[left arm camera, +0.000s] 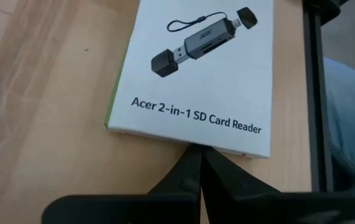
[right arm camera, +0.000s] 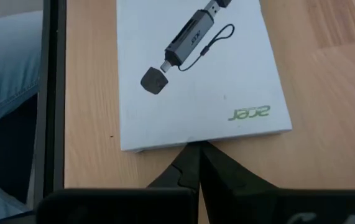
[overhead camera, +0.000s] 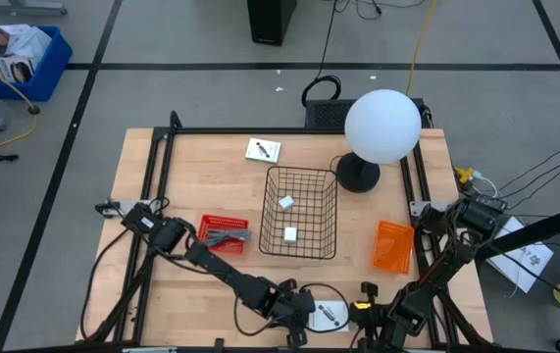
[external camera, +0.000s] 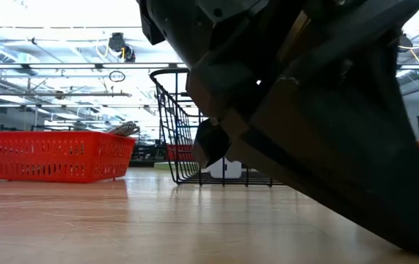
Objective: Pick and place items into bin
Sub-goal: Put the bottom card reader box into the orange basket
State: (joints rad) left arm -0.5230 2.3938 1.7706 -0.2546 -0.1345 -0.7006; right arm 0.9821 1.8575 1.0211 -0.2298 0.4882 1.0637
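High view: both tools pressed together, pointing at one white card box from opposite ends, gripping nothing.
Left tool [left arm camera: 196,163] and right tool [right arm camera: 194,155] are sitting at the near-edge box [overhead camera: 330,314]; wire bin [overhead camera: 301,245] is holding two white blocks [overhead camera: 286,202]; second box [overhead camera: 263,150] is waiting beyond it.

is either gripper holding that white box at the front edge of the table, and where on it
Neither. The left gripper and right gripper are both shut, tips at opposite edges of the white card reader box, with nothing between their fingers.
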